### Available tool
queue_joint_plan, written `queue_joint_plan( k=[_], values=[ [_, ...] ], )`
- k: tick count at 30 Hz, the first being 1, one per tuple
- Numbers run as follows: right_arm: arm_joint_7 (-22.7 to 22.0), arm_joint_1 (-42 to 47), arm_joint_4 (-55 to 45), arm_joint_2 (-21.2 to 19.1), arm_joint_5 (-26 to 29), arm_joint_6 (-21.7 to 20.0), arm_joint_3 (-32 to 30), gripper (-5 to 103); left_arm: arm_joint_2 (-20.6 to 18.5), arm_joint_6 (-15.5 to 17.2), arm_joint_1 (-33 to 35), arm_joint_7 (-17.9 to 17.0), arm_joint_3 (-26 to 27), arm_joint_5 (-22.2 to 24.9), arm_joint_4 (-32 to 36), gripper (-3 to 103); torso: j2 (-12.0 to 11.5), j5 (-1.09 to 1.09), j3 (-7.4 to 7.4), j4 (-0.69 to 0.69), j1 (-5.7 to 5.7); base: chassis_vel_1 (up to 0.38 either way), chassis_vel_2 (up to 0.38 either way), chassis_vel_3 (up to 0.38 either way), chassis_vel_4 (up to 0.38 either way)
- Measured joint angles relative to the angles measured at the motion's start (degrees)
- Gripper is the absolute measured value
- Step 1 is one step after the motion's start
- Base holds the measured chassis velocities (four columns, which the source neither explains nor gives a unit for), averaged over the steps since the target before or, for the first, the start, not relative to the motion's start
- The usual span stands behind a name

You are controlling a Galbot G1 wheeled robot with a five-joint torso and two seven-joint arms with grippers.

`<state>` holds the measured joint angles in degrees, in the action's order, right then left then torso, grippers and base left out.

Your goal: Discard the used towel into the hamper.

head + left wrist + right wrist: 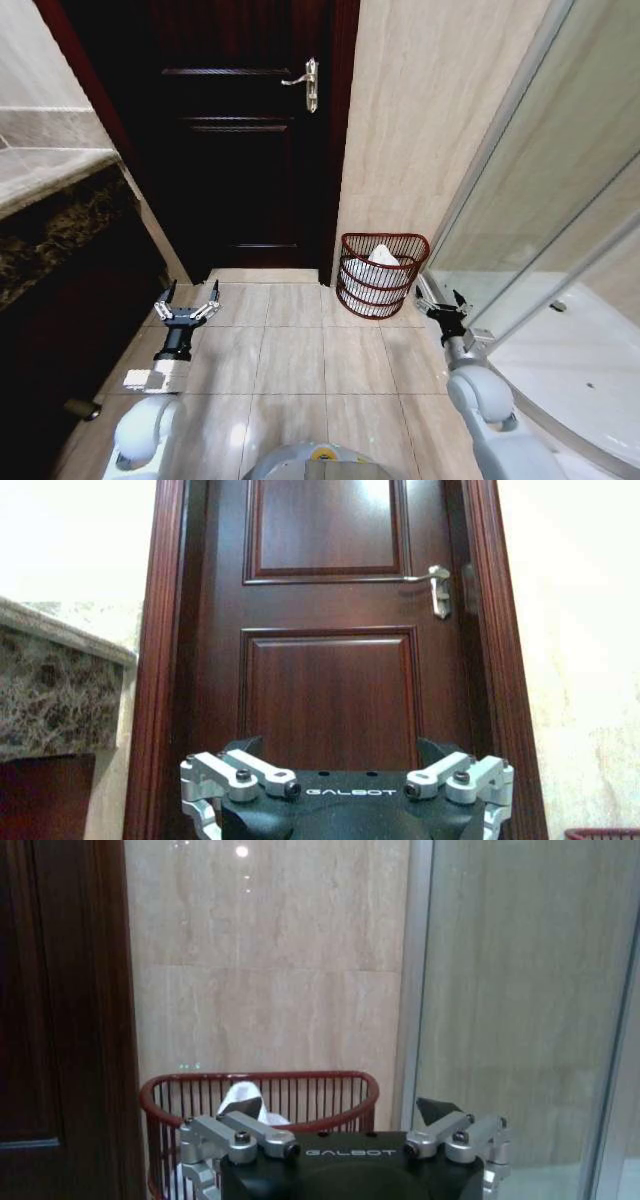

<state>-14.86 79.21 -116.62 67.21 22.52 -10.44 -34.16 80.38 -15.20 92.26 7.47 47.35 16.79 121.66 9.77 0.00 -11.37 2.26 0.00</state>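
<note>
Below, both arms reached forward low over the beige tiled floor [290, 360], the left gripper [187, 298] hanging with its jaws spread and empty before the dark wooden door [240, 150], the right gripper [438, 300] likewise open and empty just beside the glass shower enclosure [540, 230]. Between them, nearer the right gripper, the hamper [380, 275] stood upright against the beige stone wall [430, 110] with the white towel [381, 256] lying inside it. A marble counter [50, 200] ran along the left.

Only readable text showing is "GALBOT", sitting on the black body of the left gripper [346, 780] and the right gripper [345, 1140].
</note>
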Motion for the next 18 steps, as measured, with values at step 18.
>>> queue_joint_plan(
  k=[18],
  values=[
    [0.8,-8.4,1.4,-2.6,-3.4,-1.0,9.1,100,-1.3,-3.3,-3.5,-0.8,1.2,0.4,-3.6,100,0.0,0.01,0.0,0.02,0.0,0.0,0.0,0.0,0.0]
  ],
)
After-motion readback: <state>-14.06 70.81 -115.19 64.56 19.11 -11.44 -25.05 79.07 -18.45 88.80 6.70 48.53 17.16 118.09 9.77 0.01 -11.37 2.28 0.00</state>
